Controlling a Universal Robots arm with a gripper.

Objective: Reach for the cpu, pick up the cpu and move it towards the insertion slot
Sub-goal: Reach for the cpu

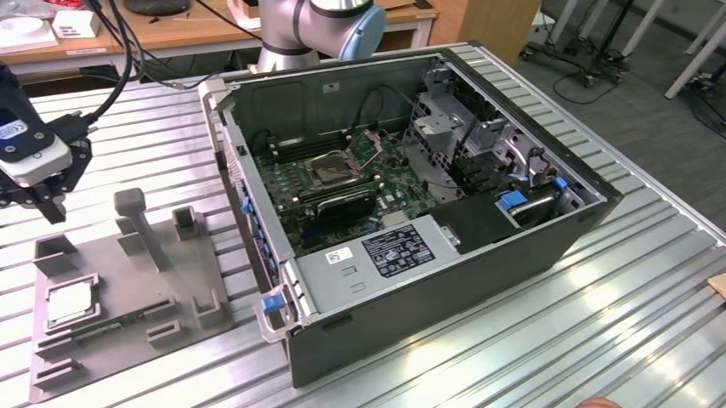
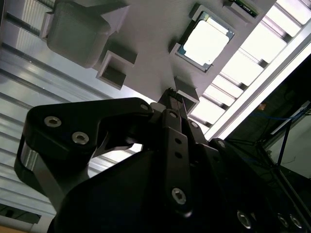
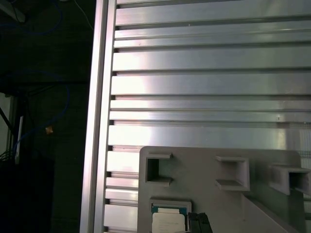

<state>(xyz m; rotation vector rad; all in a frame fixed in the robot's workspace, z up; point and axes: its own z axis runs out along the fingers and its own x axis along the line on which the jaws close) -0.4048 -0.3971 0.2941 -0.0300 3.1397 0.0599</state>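
Slats of the tabletop (image 1: 635, 280) bore a grey tray (image 1: 125, 289) holding the cpu (image 1: 70, 303). The hand (image 1: 51, 212) hung nearby, clenched and empty.

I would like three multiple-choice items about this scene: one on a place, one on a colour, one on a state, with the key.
1. Where does the cpu lie? A) on a chair B) in the grey holder plate C) on the floor
2. Which colour is the board around the insertion slot? A) green B) red C) white
3. The computer case is: A) wrapped B) closed C) open
Key: 1 B, the cpu sits in a plate recess; 2 A, green shows round the slot; 3 C, its inside is visible.
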